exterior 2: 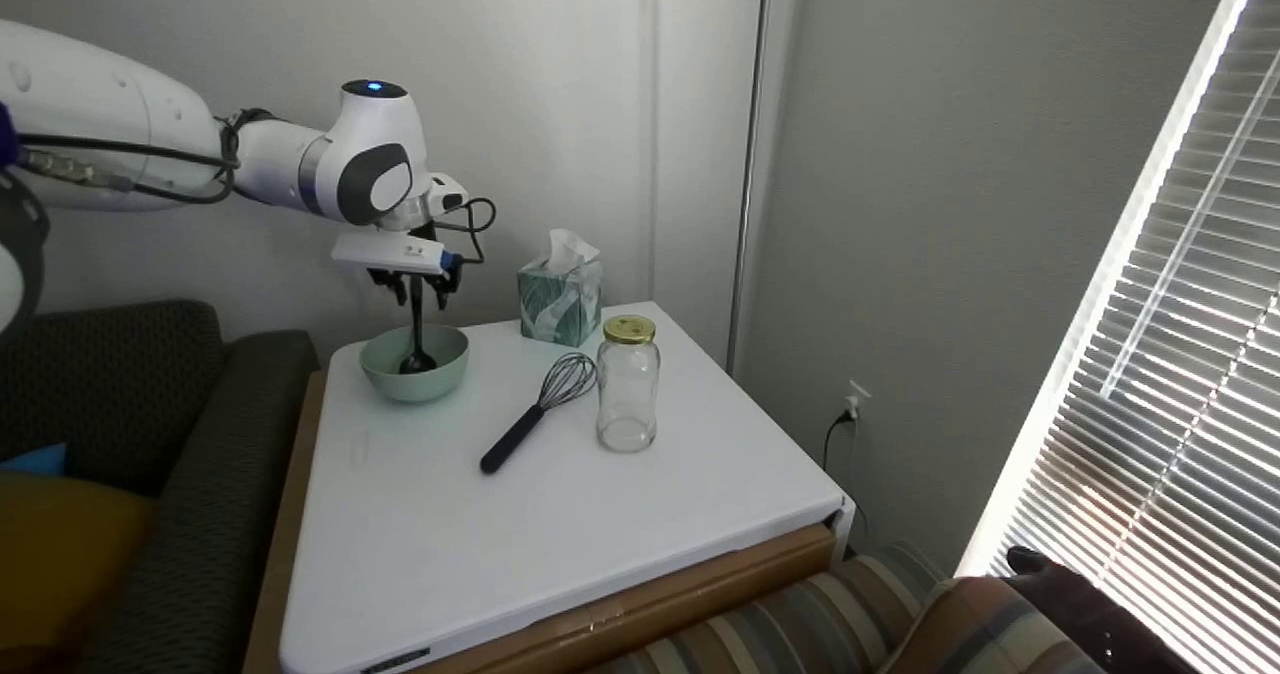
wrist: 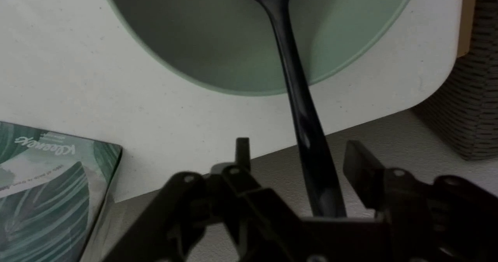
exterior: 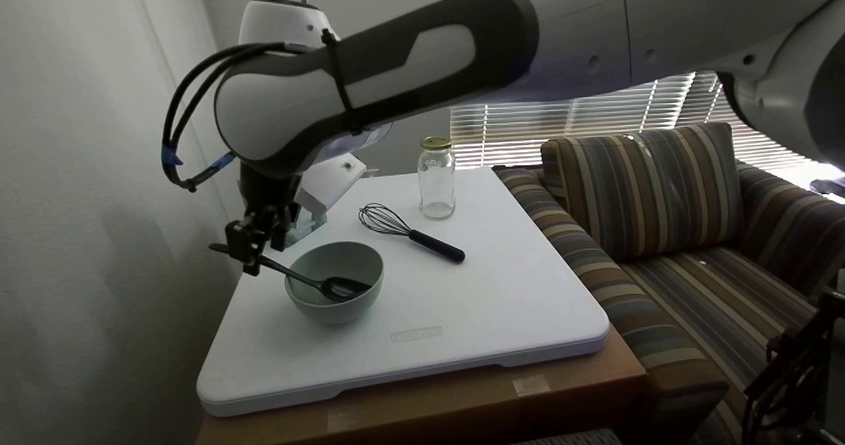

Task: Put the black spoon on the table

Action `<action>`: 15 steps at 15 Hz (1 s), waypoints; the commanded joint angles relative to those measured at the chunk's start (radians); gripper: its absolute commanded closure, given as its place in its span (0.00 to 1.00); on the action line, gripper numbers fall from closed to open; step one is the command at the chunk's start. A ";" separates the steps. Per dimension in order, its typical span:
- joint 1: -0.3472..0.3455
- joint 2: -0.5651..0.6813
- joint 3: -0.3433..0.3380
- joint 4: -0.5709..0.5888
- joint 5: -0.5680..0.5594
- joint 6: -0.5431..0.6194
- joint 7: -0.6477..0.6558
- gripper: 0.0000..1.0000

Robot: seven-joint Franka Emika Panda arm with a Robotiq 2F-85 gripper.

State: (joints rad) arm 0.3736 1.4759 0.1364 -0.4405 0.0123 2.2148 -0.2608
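Observation:
The black spoon [exterior: 344, 290] leans in a pale green bowl [exterior: 340, 311]. Its oval head rests inside and its handle sticks out over the rim; it also shows in an exterior view [exterior 2: 417, 361] and the wrist view [wrist: 293, 79]. The bowl stands on the white table [exterior: 502, 293] near its wall-side edge. My gripper [exterior: 265, 255] is at the handle's far end. In the wrist view the open fingers [wrist: 299, 161] stand either side of the handle, with a gap on each side. The handle's tip is hidden behind the gripper body.
A whisk [exterior 2: 513, 439] lies on the table beside a glass jar [exterior 2: 628, 404] with a gold lid. A tissue box [exterior 2: 560, 304] stands at the wall-side edge, left of the gripper in the wrist view [wrist: 46, 196]. A striped sofa [exterior: 640, 201] adjoins the table.

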 commanded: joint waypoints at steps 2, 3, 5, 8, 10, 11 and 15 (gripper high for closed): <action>0.002 -0.003 -0.014 -0.007 -0.009 0.027 0.025 0.73; 0.001 -0.004 -0.012 -0.007 -0.007 0.028 0.026 0.80; -0.001 -0.005 -0.010 -0.005 -0.005 0.033 0.028 0.95; -0.004 -0.009 -0.007 0.000 -0.002 0.041 0.032 0.95; -0.003 -0.002 -0.009 0.035 -0.001 0.025 0.033 0.95; -0.003 -0.003 -0.010 0.046 -0.003 0.021 0.032 0.95; -0.008 -0.004 -0.017 0.116 -0.008 0.008 0.019 0.95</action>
State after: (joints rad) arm 0.3714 1.4720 0.1360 -0.3803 0.0124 2.2442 -0.2398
